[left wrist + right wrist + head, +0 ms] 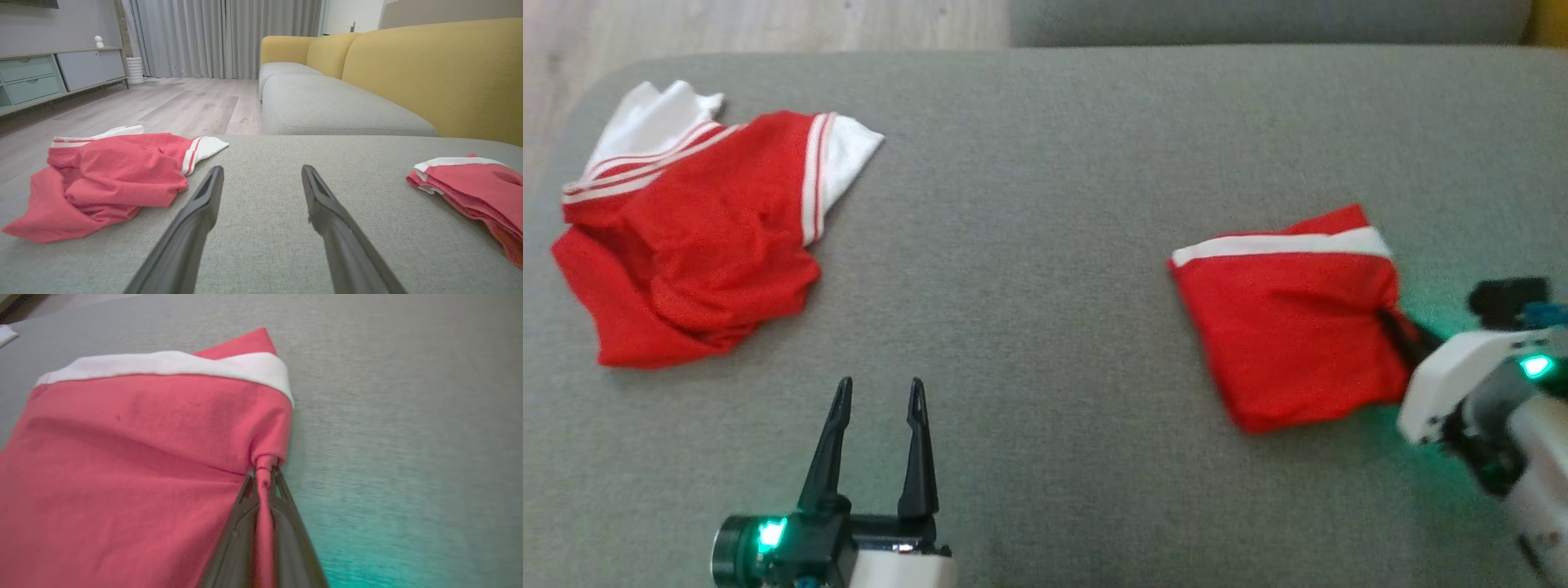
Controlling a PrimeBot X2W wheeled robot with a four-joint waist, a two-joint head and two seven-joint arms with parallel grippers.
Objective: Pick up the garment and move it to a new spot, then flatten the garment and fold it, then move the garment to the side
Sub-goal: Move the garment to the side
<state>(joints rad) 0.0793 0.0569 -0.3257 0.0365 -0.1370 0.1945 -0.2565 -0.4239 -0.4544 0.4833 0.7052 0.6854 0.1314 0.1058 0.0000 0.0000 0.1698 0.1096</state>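
Garment [1282, 327]: folded red square with a white band, lying flat on the right of the cushion [1045, 245].
Right gripper [1393, 320]: pressed together on a pinch of cloth at the garment's right edge.
Left gripper [880, 390]: spread, empty, low at centre.
Handling: light, soft, limp. A one-point hold will likely let the layers sag open, so slide it low.
Room: bare cushion up to the other garment [686, 237], crumpled far left. The far edge is well away and the right side runs out of frame.
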